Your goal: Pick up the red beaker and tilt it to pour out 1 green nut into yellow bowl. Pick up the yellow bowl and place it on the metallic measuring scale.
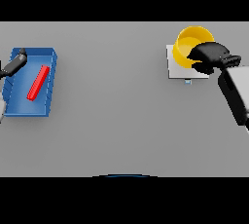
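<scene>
Under the right hand (210, 56) in the head view, the yellow bowl (189, 43) sits on the metallic scale (176, 69). Dark fingers wrap over its near rim on the arm's side, seemingly gripping it. Bowl looks rigid, light, smooth-walled, likely slippery; the rim is the sensible hold. Well away across the tabletop (116, 121), the left hand (17, 61) rests at the blue tray (48, 57), fingers' closure can't be told. Just beside those fingers, the red beaker (38, 82) lies flat inside the tray. No green nut visible.
</scene>
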